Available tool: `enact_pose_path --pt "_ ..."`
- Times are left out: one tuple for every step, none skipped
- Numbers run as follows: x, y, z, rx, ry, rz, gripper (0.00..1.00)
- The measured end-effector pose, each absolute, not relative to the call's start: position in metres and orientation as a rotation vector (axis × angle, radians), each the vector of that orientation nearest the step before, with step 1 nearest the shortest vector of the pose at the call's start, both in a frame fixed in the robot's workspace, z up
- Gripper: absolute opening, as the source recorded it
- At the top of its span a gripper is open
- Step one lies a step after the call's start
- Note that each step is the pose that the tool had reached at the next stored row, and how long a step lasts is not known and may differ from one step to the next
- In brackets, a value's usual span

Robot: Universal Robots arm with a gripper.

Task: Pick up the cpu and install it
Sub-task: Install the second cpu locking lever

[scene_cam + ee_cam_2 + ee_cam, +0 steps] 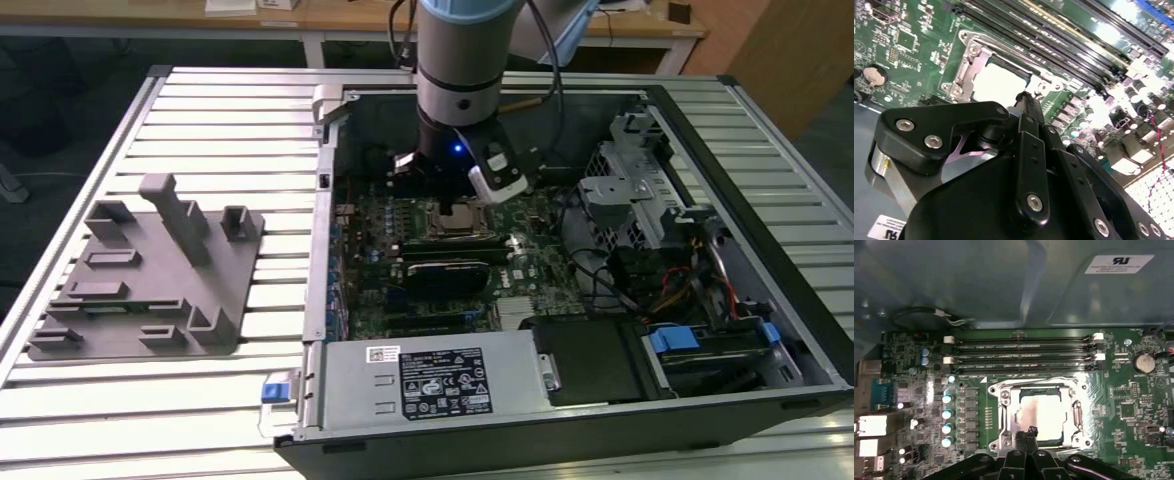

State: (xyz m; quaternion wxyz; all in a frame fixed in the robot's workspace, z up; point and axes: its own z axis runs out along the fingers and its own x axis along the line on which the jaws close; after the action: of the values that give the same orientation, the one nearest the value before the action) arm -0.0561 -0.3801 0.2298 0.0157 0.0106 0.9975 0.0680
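The cpu (1040,413) lies flat in the motherboard socket (1004,415), its silver top framed by the metal bracket — in the first wrist view it sits just below the middle of the frame, in the second wrist view (999,82) slightly above centre. The gripper (1026,432) hangs over the chip's near edge with its fingers pressed together, pinching nothing; the black tips meet at one point. In the exterior view the arm reaches down into the open computer case (747,250) near the upper middle, and a grey fixture tray (134,290) rests on the slatted table (214,110) at the left.
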Motion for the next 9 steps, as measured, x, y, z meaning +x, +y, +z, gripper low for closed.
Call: enact_pose_path --pt "-0.055 -0.379 0.230 0.033 3.103 0.210 0.11" --pt "-0.053 -0.378 0.230 0.033 3.103 0.207 0.11" --pt "-0.052 -0.378 0.230 0.033 3.103 0.201 0.11" --pt "-0.050 -0.377 0.230 0.033 3.104 0.193 0.11" --pt "-0.049 -0.376 0.230 0.033 3.104 0.188 0.11" --pt "-0.048 -0.375 0.230 0.033 3.105 0.184 0.11" --pt "-0.047 -0.374 0.230 0.033 3.105 0.182 0.11" --pt "-0.045 -0.373 0.230 0.033 3.105 0.178 0.11" --pt "-0.044 -0.372 0.230 0.033 3.105 0.173 0.11"
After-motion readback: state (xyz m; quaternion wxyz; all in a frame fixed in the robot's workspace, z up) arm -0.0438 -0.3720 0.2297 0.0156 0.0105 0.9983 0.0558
